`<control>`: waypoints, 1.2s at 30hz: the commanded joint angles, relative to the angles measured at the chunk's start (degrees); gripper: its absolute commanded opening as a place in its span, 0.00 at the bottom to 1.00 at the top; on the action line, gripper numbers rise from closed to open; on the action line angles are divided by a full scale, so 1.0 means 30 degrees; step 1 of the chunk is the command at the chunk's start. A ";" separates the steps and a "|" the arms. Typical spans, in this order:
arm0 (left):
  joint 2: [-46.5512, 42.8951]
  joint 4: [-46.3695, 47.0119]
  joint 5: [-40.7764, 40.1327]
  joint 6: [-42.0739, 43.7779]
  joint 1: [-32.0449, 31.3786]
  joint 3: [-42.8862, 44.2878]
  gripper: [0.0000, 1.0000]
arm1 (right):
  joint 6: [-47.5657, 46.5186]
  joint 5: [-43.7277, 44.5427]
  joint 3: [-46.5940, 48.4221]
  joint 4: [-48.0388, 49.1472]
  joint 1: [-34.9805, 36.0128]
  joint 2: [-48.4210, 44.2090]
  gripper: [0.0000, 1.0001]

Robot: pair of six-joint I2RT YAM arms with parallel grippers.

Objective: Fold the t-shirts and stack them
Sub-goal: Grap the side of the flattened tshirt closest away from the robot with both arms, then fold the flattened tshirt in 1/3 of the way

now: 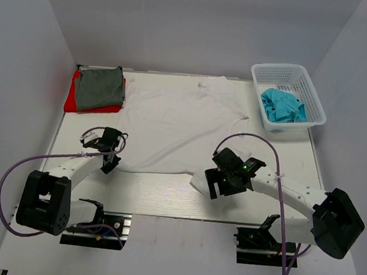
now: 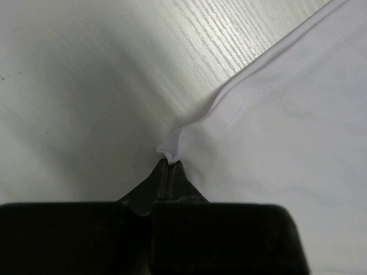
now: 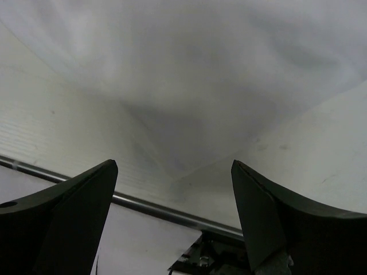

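My left gripper (image 2: 168, 164), lower left: clamped on the white t-shirt's (image 1: 178, 121) hem corner. My right gripper (image 3: 173, 166): jaws wide above its lower-right corner. Upper left: grey t-shirt (image 1: 99, 87) atop red t-shirt (image 1: 72, 103). Upper right: teal t-shirt (image 1: 282, 105) in mesh basket (image 1: 307, 84).

Robotics lab test cell: a pale wood-grain table (image 1: 165, 197) is boxed in on three sides by plain white walls (image 1: 201, 22). A left arm (image 1: 70, 165) and a right arm (image 1: 295, 194) are bolted on base plates (image 1: 93, 236) at its near edge, with purple cables (image 1: 248, 136) looping loose. A white shirt (image 1: 178, 121) and a mesh basket (image 1: 288, 68) are laid out as props
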 commanded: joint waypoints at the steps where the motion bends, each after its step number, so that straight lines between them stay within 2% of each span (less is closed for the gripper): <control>1: -0.0388 0.0440 0.1354 0.0368 0.0072 -0.0496 0.00 | 0.2571 -0.0577 -0.0639 -0.1054 0.1153 0.0005 0.85; 3: -0.0799 0.0442 0.1354 0.0368 0.0072 -0.0672 0.00 | 0.2925 -0.0813 -0.1400 -0.0175 0.1391 0.0385 0.84; 5: -0.0975 0.0237 0.1354 0.0368 0.0072 -0.0672 0.00 | 0.3480 0.0321 -0.1927 0.0612 0.1597 0.0678 0.80; 8: -0.0977 0.0235 0.1354 0.0368 0.0072 -0.0672 0.00 | 0.4536 0.1672 -0.2076 0.1405 0.1627 0.1323 0.57; 9: -0.0977 0.0061 0.1354 0.0368 0.0072 -0.0469 0.00 | 0.4770 0.1850 -0.2192 0.1496 0.1626 0.1353 0.36; 11: -0.0977 -0.0115 0.1528 0.0368 0.0072 -0.0467 0.00 | 0.5297 0.2028 -0.2397 0.1790 0.1452 0.1382 0.34; 13: -0.0977 -0.0612 0.1530 0.0368 0.0072 -0.0264 0.00 | 0.6463 0.2784 -0.2282 0.0830 0.1538 0.1325 0.08; 14: -0.0977 -0.1253 0.1356 0.0049 0.0072 -0.0262 0.00 | 0.6906 0.2906 -0.2107 -0.0221 0.1567 0.1034 0.00; 17: -0.1356 -0.2223 0.1180 -0.0626 0.0072 -0.0086 0.00 | 0.8344 0.3463 -0.1843 -0.3121 0.1626 -0.0664 0.00; 18: -0.1822 -0.2603 0.1179 -0.0831 0.0072 -0.0086 0.00 | 0.8868 0.3464 -0.1639 -0.4147 0.1684 -0.2350 0.00; 22: -0.3052 -0.3366 0.1179 -0.1185 0.0072 -0.0496 0.00 | 0.9517 0.2966 -0.1373 -0.5649 0.1596 -0.4906 0.00; 25: -0.3931 -0.3836 0.1179 -0.1185 0.0072 -0.0496 0.00 | 0.9198 0.2848 -0.1023 -0.6559 0.1597 -0.4801 0.00; 30: -0.4696 -0.3398 0.1616 -0.0892 -0.0104 -0.0496 0.00 | 0.7647 0.3257 -0.0143 -0.4779 0.1509 -0.3979 0.00; 36: -0.3704 -0.1261 0.2556 -0.0071 0.0101 0.0059 0.00 | 0.6914 0.5835 0.2405 -0.4072 0.1100 -0.3247 0.00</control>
